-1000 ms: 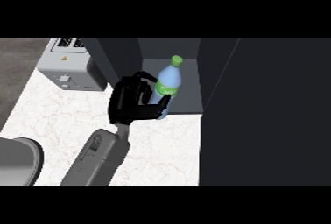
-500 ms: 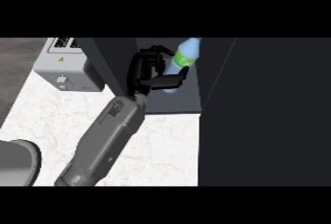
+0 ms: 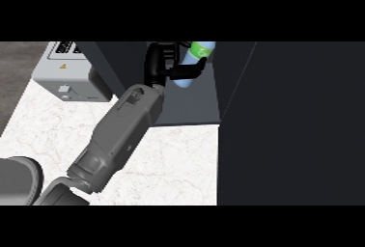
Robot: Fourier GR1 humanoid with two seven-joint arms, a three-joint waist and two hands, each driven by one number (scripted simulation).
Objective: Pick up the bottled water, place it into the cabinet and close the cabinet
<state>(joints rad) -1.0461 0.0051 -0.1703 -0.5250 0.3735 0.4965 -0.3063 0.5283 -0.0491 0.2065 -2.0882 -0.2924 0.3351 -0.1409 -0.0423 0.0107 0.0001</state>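
Bottled water (image 3: 191,65), clutched by left hand (image 3: 165,65), seemingly inside dark cabinet (image 3: 214,96) above marble counter (image 3: 178,159).

Bottled water (image 3: 191,60): pale blue, clear, green label band; near top centre of frame, tilted, top cut off by frame edge, inside cabinet opening, black fingers curled round it. Cabinet (image 3: 235,82): dark, open, grey-blue inner floor at upper centre; dark door panel filling right side.
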